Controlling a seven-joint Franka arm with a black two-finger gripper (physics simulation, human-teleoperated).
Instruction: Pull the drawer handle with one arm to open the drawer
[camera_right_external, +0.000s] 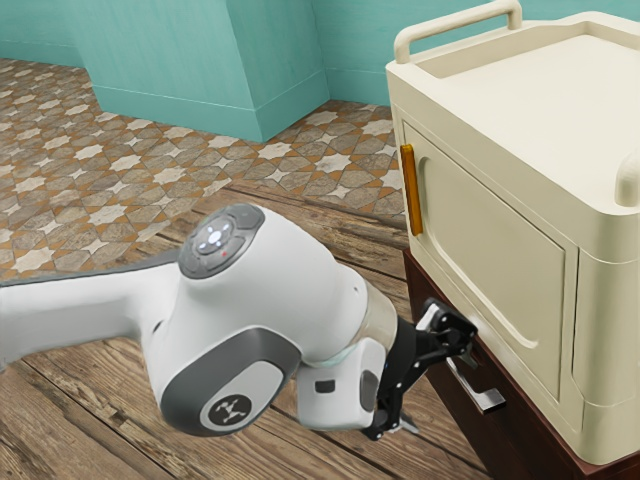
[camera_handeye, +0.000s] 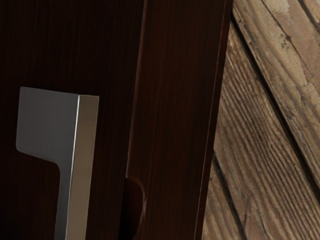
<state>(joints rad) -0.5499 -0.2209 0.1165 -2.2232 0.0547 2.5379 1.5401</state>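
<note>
Wrist view shows a squared gray handle (camera_handeye: 47, 122) on a dark drawer (camera_handeye: 85, 45).

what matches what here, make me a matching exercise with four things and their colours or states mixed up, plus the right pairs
Things:
1. wall
2. drawer handle
3. gripper
4. box

Colours or states:
A. black, open
B. cream, with its door closed
C. teal
D. silver-grey

Right pairs: 1-C, 2-D, 3-A, 4-B
</note>
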